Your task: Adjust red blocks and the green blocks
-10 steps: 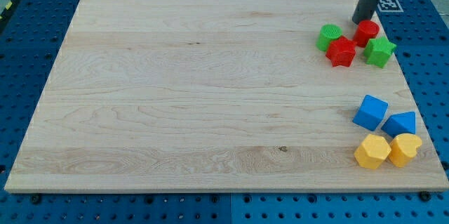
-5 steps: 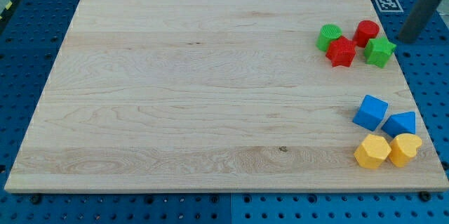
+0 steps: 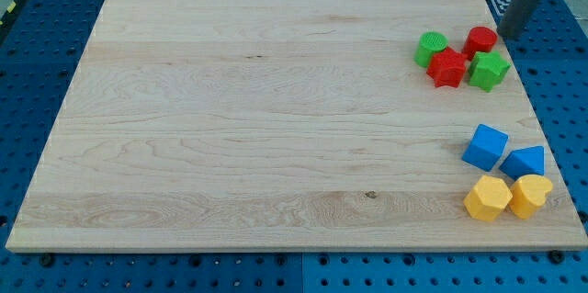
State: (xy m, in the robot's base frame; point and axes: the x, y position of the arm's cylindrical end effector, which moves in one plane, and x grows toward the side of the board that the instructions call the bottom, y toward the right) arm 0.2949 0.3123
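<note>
A pale wooden board [image 3: 276, 109] lies on a blue pegboard [image 3: 37, 54]. At the board's two o'clock cluster a green cylinder [image 3: 430, 49], red star [image 3: 447, 68], red cylinder [image 3: 480, 41] and green star [image 3: 489, 70]. At four o'clock sit a blue cube, a blue triangle and two yellow blocks [image 3: 487, 198] [image 3: 530, 194].

Board [image 3: 276, 118] lay on pegboard base [image 3: 37, 54]. Cluster at view's upper right: green cylinder [image 3: 429, 49] leftmost, red star [image 3: 448, 69] just below-right touching it, red cylinder [image 3: 480, 41] above-right of star, green star [image 3: 489, 71] right of red star, touching. My tip [image 3: 507, 38] sat just right of red cylinder, above green star. Lower right: blue cube [image 3: 485, 147] w/ blue block [image 3: 525, 161] beside; yellow block [image 3: 488, 198] & second yellow block [image 3: 531, 195] below, side by side.
</note>
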